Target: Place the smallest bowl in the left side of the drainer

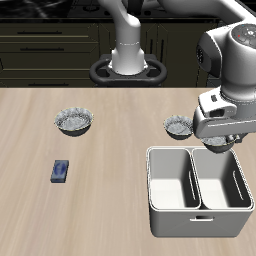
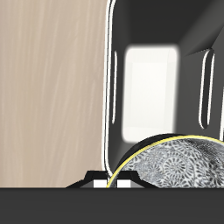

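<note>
My gripper (image 1: 222,148) hangs just above the back rim of the drainer (image 1: 152,200), a light grey two-compartment tub near the table's front edge, over its right side. It is shut on the smallest bowl (image 2: 171,166), speckled grey-white, held by its rim. The gripper mostly hides that bowl in the exterior view. In the wrist view my fingertips (image 2: 122,184) pinch the bowl's edge. Below them that view shows the inside of one deep drainer compartment (image 2: 153,87), with nothing in it.
Two wider speckled bowls stand on the table. One (image 1: 179,126) is just behind the drainer close to my gripper. The other (image 1: 75,122) is far across the table. A small blue object (image 1: 60,171) lies nearer the front edge.
</note>
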Controlling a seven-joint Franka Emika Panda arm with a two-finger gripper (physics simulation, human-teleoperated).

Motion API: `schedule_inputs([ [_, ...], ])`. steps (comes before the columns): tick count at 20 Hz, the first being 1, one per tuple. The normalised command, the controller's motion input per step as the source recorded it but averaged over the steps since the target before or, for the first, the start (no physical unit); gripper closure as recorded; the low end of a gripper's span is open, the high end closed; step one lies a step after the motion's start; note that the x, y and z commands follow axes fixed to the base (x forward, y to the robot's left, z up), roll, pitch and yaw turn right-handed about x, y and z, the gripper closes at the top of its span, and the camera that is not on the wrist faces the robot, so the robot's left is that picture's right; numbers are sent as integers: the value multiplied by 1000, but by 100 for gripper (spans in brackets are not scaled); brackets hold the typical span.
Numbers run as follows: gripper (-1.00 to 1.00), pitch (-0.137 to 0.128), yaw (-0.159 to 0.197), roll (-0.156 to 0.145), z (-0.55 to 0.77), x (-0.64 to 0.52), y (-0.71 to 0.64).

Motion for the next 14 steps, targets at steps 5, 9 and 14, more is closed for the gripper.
schedule_inputs([
  [5,-100,9,10,21,8,-59,15],
  [9,-100,-3,-17,-11,51,-17,-119],
  [14,-100,-18,4,-19,44,-32,-111],
])
